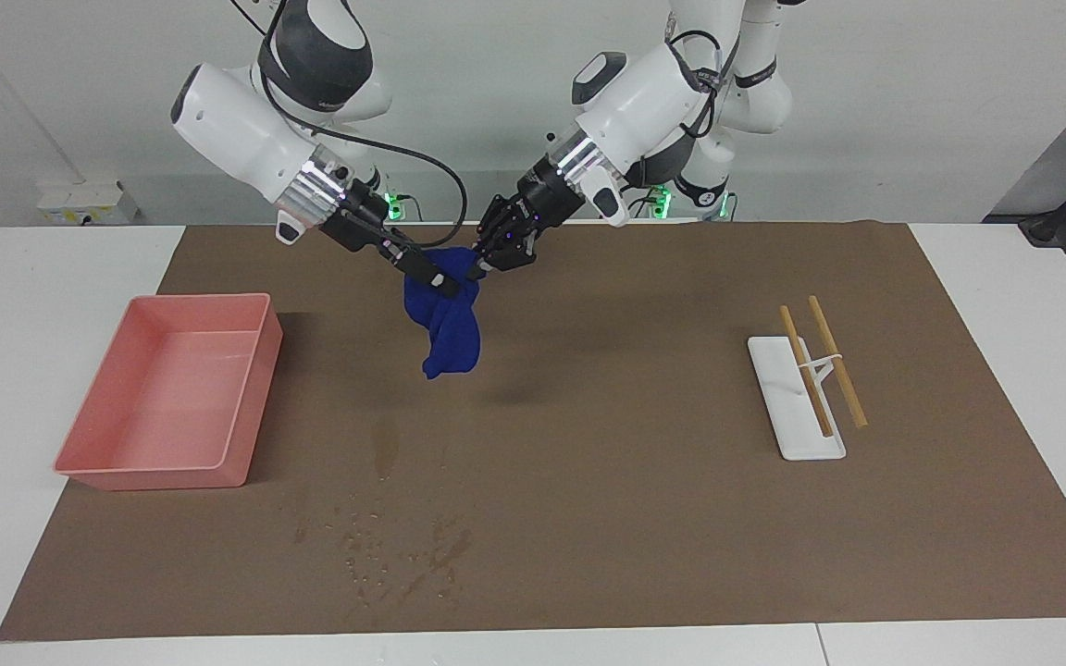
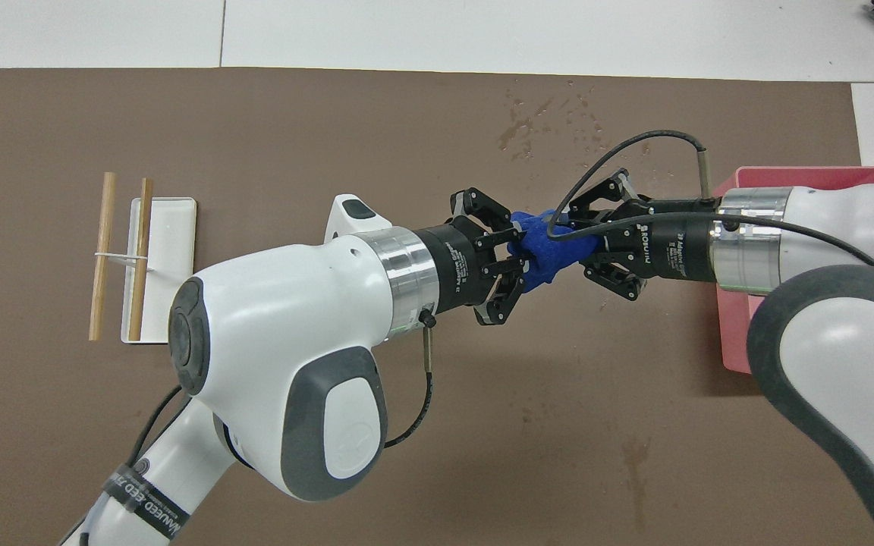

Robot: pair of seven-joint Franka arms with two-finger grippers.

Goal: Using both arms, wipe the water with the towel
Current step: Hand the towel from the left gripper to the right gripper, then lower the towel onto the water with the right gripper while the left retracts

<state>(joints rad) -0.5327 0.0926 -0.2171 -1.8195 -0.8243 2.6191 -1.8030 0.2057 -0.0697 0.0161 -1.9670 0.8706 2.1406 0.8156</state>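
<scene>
The royal blue towel (image 1: 448,338) hangs in the air over the brown mat, between both grippers; it also shows in the overhead view (image 2: 551,250). My right gripper (image 1: 440,277) (image 2: 592,243) is closing on the towel's upper part, and most of the cloth dangles below it. My left gripper (image 1: 489,259) (image 2: 514,262) meets it from the left arm's end and is shut on the towel's raised corner. Spilled water (image 1: 403,555) (image 2: 536,125) lies as scattered droplets on the mat, farther from the robots than the towel.
A pink tray (image 1: 200,301) (image 2: 809,174) stands at the right arm's end of the mat. A small white tray (image 1: 797,435) (image 2: 175,220) with two wooden sticks (image 1: 836,361) (image 2: 107,250) across it lies toward the left arm's end.
</scene>
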